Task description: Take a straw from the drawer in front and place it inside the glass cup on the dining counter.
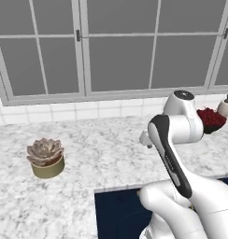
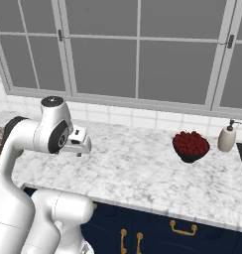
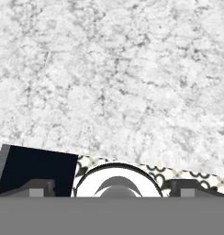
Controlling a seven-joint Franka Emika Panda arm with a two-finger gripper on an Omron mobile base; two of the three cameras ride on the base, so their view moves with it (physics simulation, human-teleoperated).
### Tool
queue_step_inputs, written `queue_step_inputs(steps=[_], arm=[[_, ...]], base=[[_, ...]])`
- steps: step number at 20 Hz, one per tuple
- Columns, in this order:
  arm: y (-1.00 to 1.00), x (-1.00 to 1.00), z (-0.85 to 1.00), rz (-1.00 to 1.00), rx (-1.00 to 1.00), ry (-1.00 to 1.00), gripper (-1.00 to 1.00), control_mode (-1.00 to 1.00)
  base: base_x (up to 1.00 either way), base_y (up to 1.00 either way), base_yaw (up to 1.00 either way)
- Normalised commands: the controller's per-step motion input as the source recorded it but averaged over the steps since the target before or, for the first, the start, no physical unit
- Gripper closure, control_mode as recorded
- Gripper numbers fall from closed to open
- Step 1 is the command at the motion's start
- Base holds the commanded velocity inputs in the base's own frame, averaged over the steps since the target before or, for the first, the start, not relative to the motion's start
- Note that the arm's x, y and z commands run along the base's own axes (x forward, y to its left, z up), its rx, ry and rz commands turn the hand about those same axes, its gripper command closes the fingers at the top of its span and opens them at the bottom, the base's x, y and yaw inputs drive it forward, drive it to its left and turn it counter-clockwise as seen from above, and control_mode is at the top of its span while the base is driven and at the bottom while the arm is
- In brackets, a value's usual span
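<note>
My gripper is open and looks straight down on a marble counter top, close to its front edge, with nothing between the fingertips. In the right base view the white hand hovers over that counter, left of centre. Below the counter edge run navy-blue fronts with brass handles, one of them curved. I cannot tell which front is the drawer. A navy patch shows under the edge in the left base view. The straw, the glass cup and the dining counter are out of view.
A pinkish succulent in a tan pot stands on the counter to the left. To the right, a dark bowl of red fruit and a soap dispenser sit near the tiled wall under the windows. Patterned floor shows beyond the counter edge.
</note>
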Motion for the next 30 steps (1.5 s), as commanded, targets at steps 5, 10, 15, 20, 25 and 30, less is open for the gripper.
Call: queue_step_inputs(steps=[5, 10, 15, 20, 25, 30], arm=[[0.00, 0.00, 0.00, 0.00, 0.00, 0.00, -1.00, 1.00], [0.00, 0.00, 0.00, 0.00, 0.00, 0.00, -1.00, 1.00], [0.00, 0.00, 0.00, 0.00, 0.00, 0.00, -1.00, 1.00], [0.00, 0.00, 0.00, 0.00, 0.00, 0.00, -1.00, 1.00], [0.00, 0.00, 0.00, 0.00, 0.00, 0.00, -1.00, 1.00], [0.00, 0.00, 0.00, 0.00, 0.00, 0.00, -1.00, 1.00]], base=[[-0.71, -0.05, 0.16], [-0.42, -0.03, 0.22], [-0.36, -0.38, 0.24], [-0.32, -0.74, 0.21], [-0.35, -0.62, 0.23], [-0.33, -0.36, 0.32]])
